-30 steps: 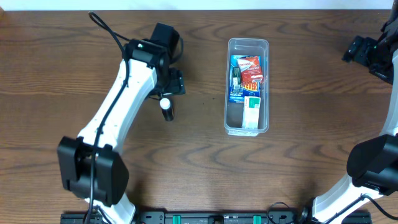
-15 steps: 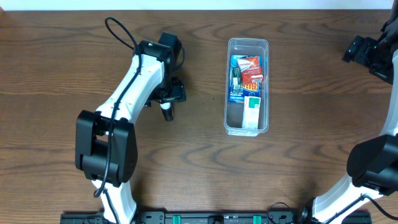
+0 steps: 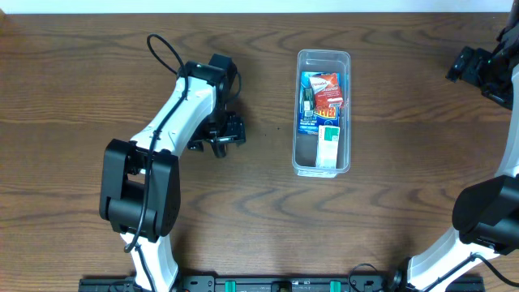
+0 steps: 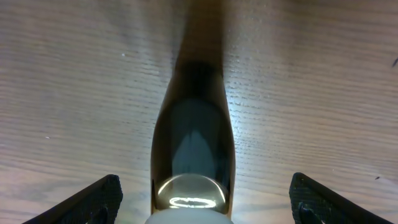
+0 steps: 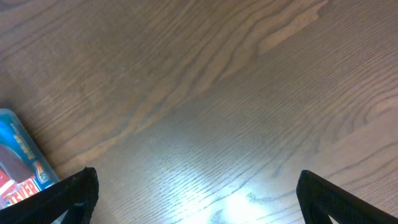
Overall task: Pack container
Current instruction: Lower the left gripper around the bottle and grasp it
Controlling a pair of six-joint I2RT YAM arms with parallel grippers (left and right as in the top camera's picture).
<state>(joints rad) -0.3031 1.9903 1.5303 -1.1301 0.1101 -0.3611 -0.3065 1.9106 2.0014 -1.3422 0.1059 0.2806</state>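
The container (image 3: 297, 122) is a clear, long plastic bin right of the table's middle. It holds a blue packet (image 3: 309, 97), a red packet (image 3: 328, 91) and a white-and-green box (image 3: 328, 143). My left gripper (image 3: 219, 139) is left of the container, open, low over the table. In the left wrist view a small dark bottle with a white round cap (image 4: 193, 143) lies between the open fingers (image 4: 202, 199), which do not touch it. In the overhead view the gripper hides the bottle's top. My right gripper (image 3: 474, 65) is open and empty at the far right back.
The brown wooden table (image 3: 389, 211) carries everything. The left arm's black cable (image 3: 162, 50) loops above the table behind the arm. The blue packet's edge (image 5: 15, 155) shows at the left of the right wrist view.
My left gripper has come down over the small bottle, so its white cap no longer shows from above. The arm's base link has swung. The right arm and the container have not moved.
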